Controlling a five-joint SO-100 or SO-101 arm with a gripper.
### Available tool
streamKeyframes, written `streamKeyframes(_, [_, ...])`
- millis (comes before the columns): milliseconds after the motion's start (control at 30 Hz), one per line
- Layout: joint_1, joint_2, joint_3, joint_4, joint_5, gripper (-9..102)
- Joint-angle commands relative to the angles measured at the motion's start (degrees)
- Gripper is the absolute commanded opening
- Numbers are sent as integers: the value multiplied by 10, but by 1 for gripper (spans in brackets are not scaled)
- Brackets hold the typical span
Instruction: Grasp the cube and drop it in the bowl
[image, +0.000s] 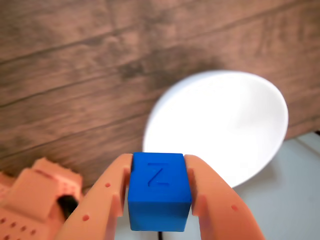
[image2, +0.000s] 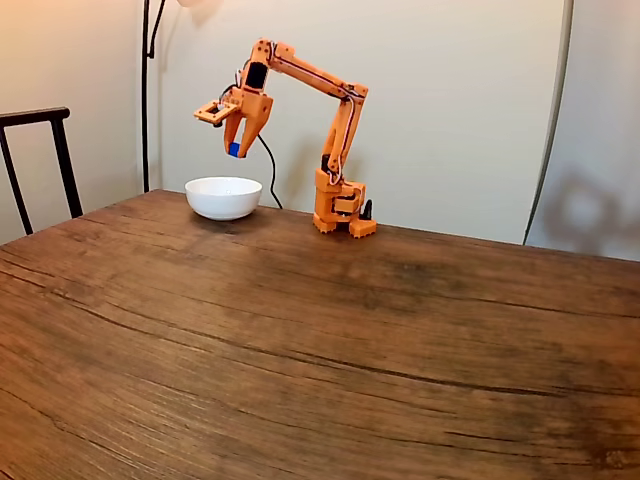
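Closed on the cube (image: 160, 192) by its flat side faces, the end effector (image2: 235, 148) hangs above the bowl (image2: 223, 197); the cube looks light, rigid and smooth, so slippage seems possible.

A dark wood-grain surface (image2: 300, 340) fills the lower part of the fixed view, backed by a plain cream wall (image2: 450, 100). At the left edge stands a black chair (image2: 45, 150), with a thin black lamp pole (image2: 145, 90) just beside it. A black cable (image2: 268, 165) hangs down behind the surface.
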Motion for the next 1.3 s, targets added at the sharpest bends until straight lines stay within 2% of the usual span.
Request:
streamKeyframes(0, [53, 28, 25, -39, 20, 4])
streamKeyframes(433, [161, 23, 218, -279, 43, 4])
streamKeyframes(700, [171, 21, 313, -410, 43, 5])
streamKeyframes(800, [179, 0, 330, -425, 43, 9])
streamKeyframes(933, [174, -44, 323, -432, 56, 27])
streamKeyframes(1000, [178, -52, 322, -432, 57, 32])
streamKeyframes(1267, [177, -53, 281, -406, 56, 33])
